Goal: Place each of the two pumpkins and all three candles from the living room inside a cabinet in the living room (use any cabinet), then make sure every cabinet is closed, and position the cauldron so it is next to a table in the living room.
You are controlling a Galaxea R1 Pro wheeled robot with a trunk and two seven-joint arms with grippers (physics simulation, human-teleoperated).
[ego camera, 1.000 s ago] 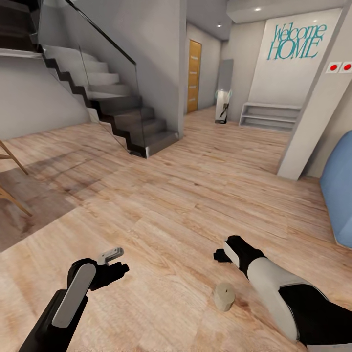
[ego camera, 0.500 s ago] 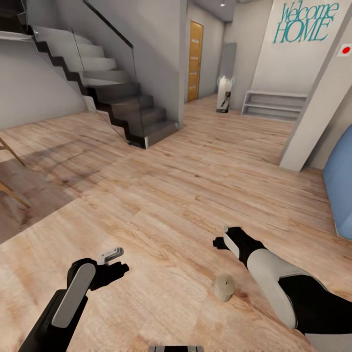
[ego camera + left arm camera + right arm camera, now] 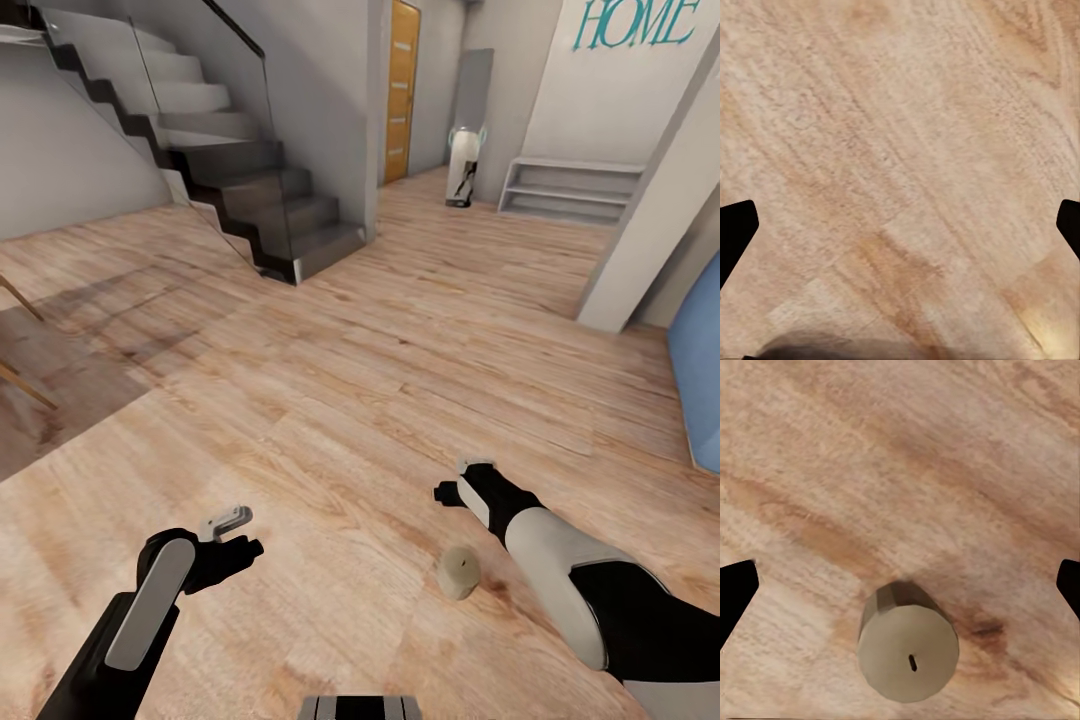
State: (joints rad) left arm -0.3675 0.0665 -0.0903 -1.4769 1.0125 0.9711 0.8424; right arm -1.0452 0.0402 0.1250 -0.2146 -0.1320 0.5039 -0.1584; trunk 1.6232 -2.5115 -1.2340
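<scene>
Below the right arm's wide-spread jaws, a candle (image 3: 907, 649) stands upright.

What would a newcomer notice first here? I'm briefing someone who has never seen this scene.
A lone beige candle stands upright on the wooden floor, just beside the right gripper, both grippers open and empty. Beyond them, a dark staircase with a glass railing climbs away at the left.

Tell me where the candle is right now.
The candle stands on the wooden floor low in the head view, right of centre, just beside the right arm and below the right pincer.
</scene>
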